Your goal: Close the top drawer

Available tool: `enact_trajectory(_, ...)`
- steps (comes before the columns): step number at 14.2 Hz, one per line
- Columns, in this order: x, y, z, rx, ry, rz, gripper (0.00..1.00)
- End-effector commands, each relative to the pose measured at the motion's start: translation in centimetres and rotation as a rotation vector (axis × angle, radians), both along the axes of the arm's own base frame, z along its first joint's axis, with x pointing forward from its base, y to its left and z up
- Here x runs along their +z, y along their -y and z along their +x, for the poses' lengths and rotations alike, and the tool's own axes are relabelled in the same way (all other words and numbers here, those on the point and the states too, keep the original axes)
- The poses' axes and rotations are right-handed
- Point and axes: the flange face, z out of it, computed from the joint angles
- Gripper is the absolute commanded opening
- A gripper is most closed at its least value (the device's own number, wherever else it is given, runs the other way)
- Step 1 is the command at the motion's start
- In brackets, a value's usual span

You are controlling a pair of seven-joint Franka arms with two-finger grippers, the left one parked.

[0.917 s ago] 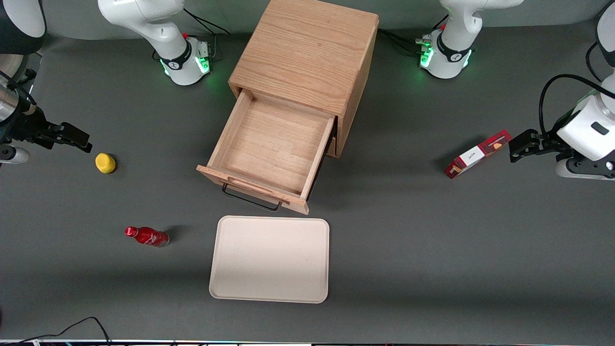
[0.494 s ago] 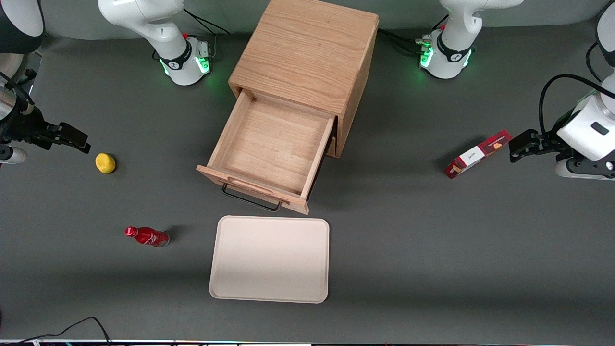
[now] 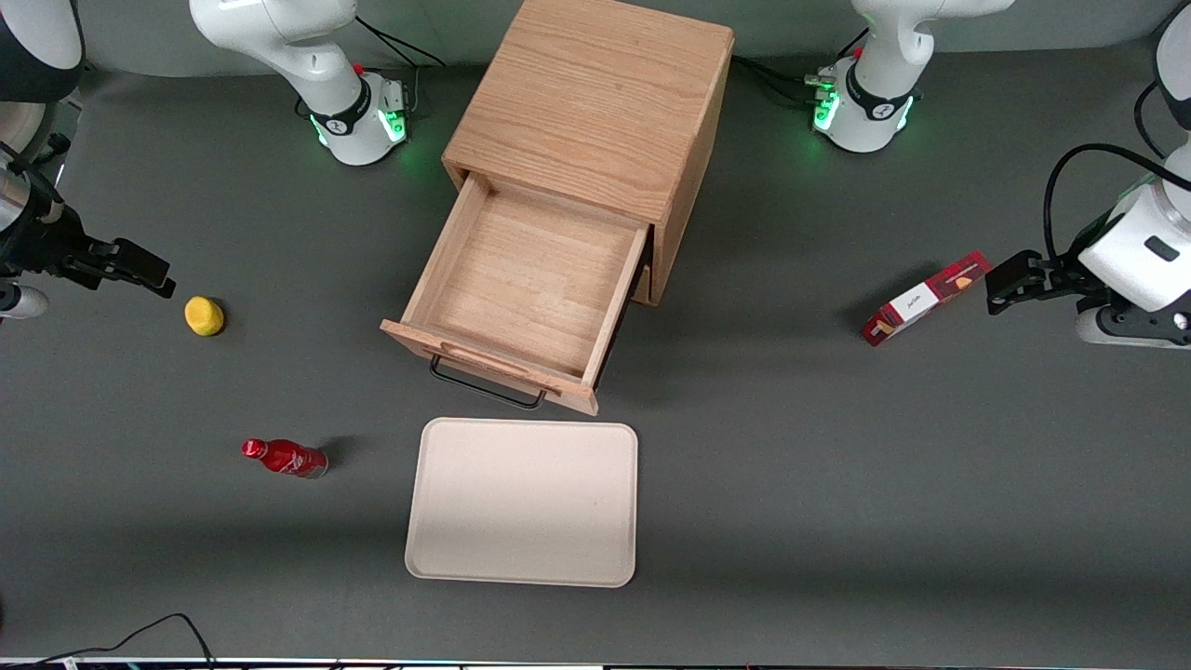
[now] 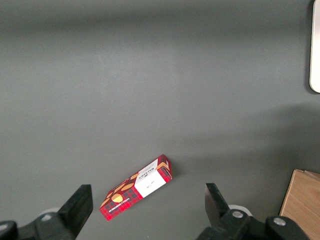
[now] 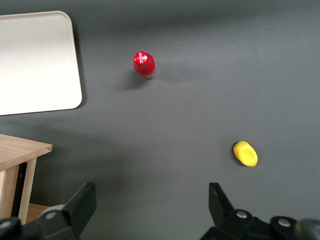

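The top drawer (image 3: 530, 288) of the light oak cabinet (image 3: 595, 102) stands pulled far out and is empty, its black wire handle (image 3: 486, 386) facing the front camera. A corner of the drawer shows in the right wrist view (image 5: 20, 150). My gripper (image 3: 149, 272) is open and empty, held above the table far toward the working arm's end, beside the yellow lemon (image 3: 204, 315). In the right wrist view its two fingers (image 5: 82, 200) stand wide apart over bare grey table.
A cream tray (image 3: 522, 502) lies on the table in front of the drawer, nearer the front camera. A red bottle (image 3: 284, 458) lies beside the tray. A red box (image 3: 926, 298) lies toward the parked arm's end. The lemon (image 5: 245, 153), bottle (image 5: 144, 64) and tray (image 5: 35, 60) show in the right wrist view.
My gripper has drifted slightly away from the front camera and a little away from the lemon. The drawer and the objects have not moved.
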Motion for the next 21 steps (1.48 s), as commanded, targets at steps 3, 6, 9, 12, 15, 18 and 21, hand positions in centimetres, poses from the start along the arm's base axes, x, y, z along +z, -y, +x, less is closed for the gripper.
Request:
enact_trajectory(3,-1.0,-2.1,1.5,0.096,-0.038,0.013,1.0)
enact_trajectory(6,0.9,-3.5,2.5,0.197,-0.05,0.104,1.0)
enact_trajectory(9,2.3,-6.1,4.2,0.38,-0.044,0.154,1.0)
enact_trajectory(12,3.4,-11.0,6.8,0.677,-0.022,0.136,1.0)
enact_trajectory(15,2.8,-16.0,8.7,0.858,0.005,0.144,1.0)
enact_trajectory(18,0.4,-18.9,11.1,1.029,0.008,0.147,1.0)
enact_trajectory(21,-2.0,-21.5,12.8,1.122,0.017,0.148,1.0)
